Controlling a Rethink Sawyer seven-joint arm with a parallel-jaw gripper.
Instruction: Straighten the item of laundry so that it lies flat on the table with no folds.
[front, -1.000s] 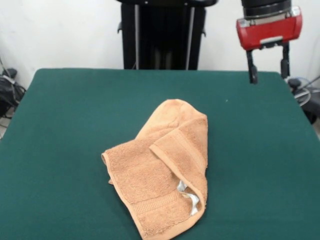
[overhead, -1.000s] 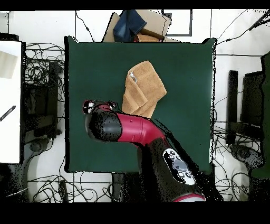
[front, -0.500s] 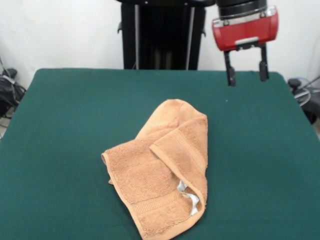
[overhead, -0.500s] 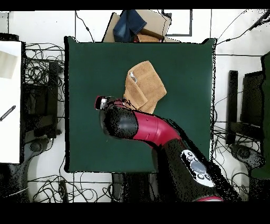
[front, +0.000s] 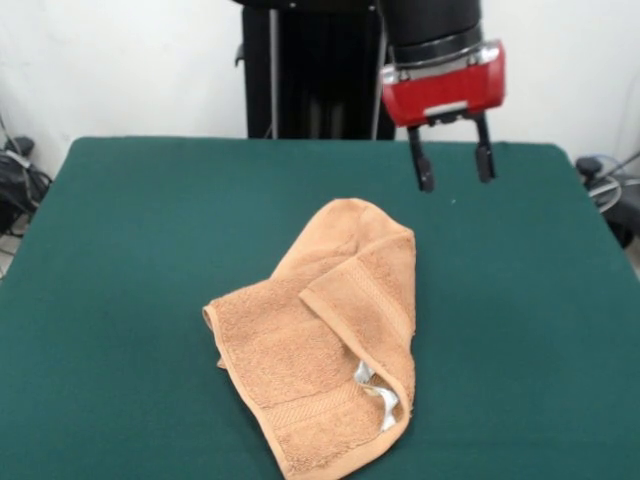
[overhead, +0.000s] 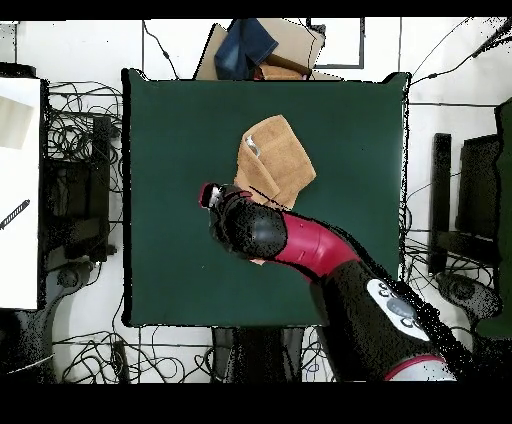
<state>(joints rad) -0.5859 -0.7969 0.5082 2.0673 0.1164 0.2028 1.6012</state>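
The orange-tan towel (front: 330, 335) lies crumpled on the green table (front: 130, 260), folded over itself with a white label (front: 380, 395) showing near its front edge. In the overhead view the towel (overhead: 275, 160) sits at the table's (overhead: 170, 130) middle, partly hidden by the arm. My gripper (front: 454, 168) hangs open and empty above the table, just beyond the towel's far rounded end and a little to its right. In the overhead view the gripper (overhead: 213, 194) is at the towel's near left side.
The red and black arm (overhead: 300, 245) crosses the table's near half in the overhead view. A cardboard box with blue cloth (overhead: 255, 45) stands beyond the far edge. Cables and equipment (front: 15, 180) lie off the table's sides.
The gripper has moved left in the front view and come lower, from the table's far right corner towards the towel's far end. The towel has not moved.
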